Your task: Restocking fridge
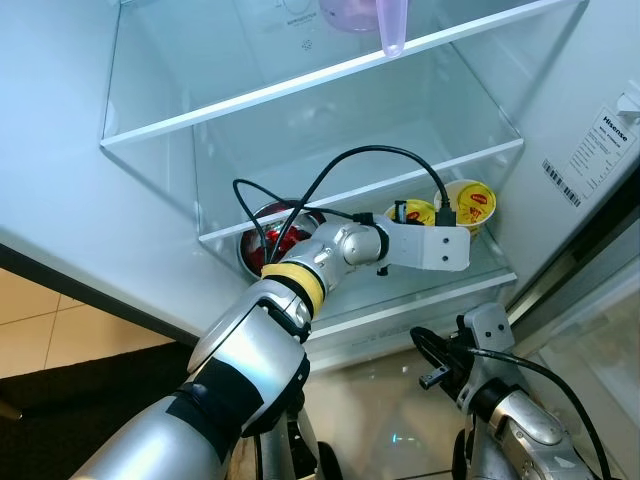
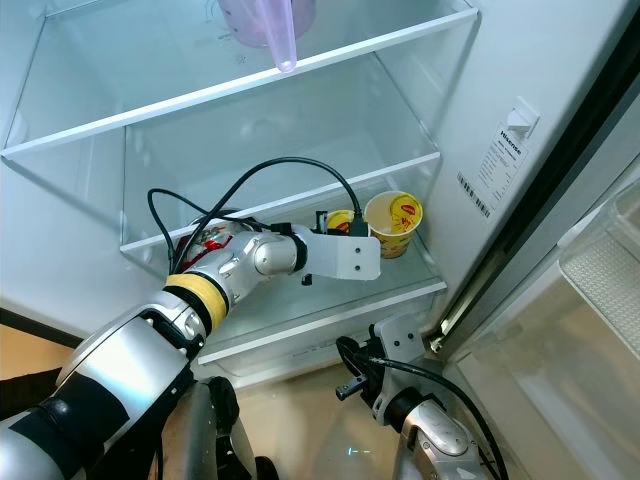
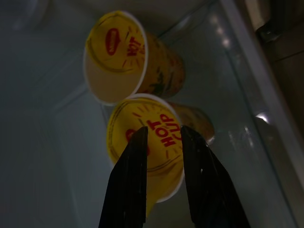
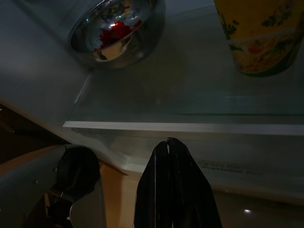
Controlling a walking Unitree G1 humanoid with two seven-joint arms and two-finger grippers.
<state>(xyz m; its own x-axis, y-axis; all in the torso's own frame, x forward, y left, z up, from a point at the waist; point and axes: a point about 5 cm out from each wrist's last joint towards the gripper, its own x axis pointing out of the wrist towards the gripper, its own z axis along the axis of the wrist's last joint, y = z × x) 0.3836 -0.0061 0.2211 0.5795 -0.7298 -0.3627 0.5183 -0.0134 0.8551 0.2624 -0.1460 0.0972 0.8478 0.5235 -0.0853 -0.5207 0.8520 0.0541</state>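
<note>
Left hand reaches into the fridge, fingers narrowly apart over the nearer yellow paper noodle cup on the glass shelf, second yellow noodle cup just beside. Right hand pinched together, empty, below the shelf. Shiny steel bowl sits at the shelf's left.

2 yellow noodle cups upright, side by side, rt end of lower fridge shelf.

Silver arms, yellow band, black cables

Head views down into fridge
</note>
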